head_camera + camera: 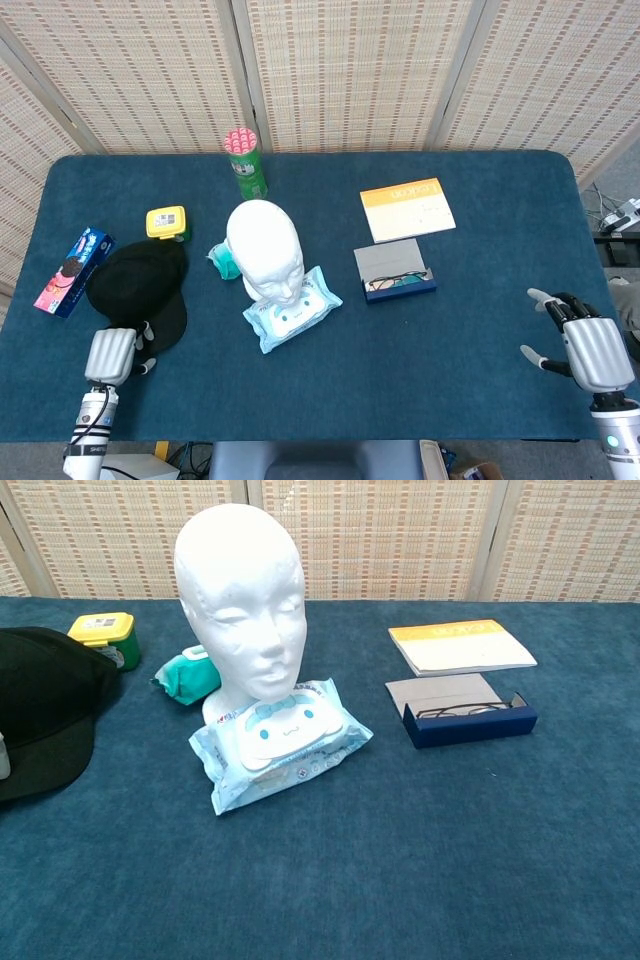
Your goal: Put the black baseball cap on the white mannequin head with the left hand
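Observation:
The black baseball cap lies on the blue table at the left, its brim toward the front edge; in the chest view the black baseball cap shows at the left edge. The white mannequin head stands upright mid-table, to the cap's right, also seen close up as the white mannequin head in the chest view. My left hand is down at the cap's brim, fingers closing on its edge. My right hand hovers open near the table's front right corner.
A pale blue wipes pack lies in front of the mannequin head, a teal pouch beside it. A yellow box, cookie pack, green can, orange booklet and open glasses case lie around.

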Robot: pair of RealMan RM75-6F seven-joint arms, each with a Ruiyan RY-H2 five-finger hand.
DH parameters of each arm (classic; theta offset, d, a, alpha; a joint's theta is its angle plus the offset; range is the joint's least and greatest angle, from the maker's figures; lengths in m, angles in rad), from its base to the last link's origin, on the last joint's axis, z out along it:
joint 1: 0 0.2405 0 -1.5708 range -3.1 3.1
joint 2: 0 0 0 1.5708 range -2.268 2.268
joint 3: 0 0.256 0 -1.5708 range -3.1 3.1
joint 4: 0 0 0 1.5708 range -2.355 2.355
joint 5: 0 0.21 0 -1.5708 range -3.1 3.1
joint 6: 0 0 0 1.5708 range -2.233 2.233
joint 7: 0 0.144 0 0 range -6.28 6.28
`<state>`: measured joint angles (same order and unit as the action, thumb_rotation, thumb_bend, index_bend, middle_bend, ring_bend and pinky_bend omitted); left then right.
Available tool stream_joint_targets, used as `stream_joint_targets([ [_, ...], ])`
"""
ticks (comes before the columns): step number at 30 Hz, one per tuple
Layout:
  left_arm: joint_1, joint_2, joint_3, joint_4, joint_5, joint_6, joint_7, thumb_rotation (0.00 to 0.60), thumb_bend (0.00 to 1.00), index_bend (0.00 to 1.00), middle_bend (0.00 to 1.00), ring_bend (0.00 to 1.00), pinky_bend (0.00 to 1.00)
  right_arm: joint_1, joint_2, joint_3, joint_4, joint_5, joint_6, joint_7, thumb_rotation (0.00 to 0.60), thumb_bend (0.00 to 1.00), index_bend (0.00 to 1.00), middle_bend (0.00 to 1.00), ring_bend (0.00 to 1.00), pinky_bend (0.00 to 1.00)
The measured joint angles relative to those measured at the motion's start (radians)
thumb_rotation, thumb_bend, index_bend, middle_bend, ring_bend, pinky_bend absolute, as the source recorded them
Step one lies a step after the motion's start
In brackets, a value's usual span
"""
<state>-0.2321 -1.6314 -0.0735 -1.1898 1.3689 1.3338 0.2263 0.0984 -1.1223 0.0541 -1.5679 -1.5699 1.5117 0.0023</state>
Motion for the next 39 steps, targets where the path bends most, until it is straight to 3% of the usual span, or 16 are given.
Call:
stream_joint_targets([
  [24, -0.007, -0.100, -0.033, 0.199, 0.024, 0.070, -0.080, 0.600, 0.03, 0.55, 0.62, 0.36, 0.51, 0.003, -0.002, 0.001, -0.003, 0.004, -0.009, -0.020, 0.600, 0.00, 0.24, 0.40, 0.26, 0.40],
  [33, -0.010, -0.123, -0.042, 0.289, 0.085, 0.166, -0.209, 0.600, 0.04, 0.58, 0.51, 0.34, 0.49, 0.002, -0.004, -0.002, -0.006, -0.001, -0.008, -0.029, 0.600, 0.00, 0.24, 0.40, 0.26, 0.40],
  [39, -0.019, -0.136, -0.052, 0.336, 0.106, 0.203, -0.256, 0.600, 0.04, 0.58, 0.50, 0.34, 0.49, 0.003, -0.005, -0.002, -0.005, 0.000, -0.009, -0.029, 0.600, 0.00, 0.24, 0.40, 0.26, 0.40],
])
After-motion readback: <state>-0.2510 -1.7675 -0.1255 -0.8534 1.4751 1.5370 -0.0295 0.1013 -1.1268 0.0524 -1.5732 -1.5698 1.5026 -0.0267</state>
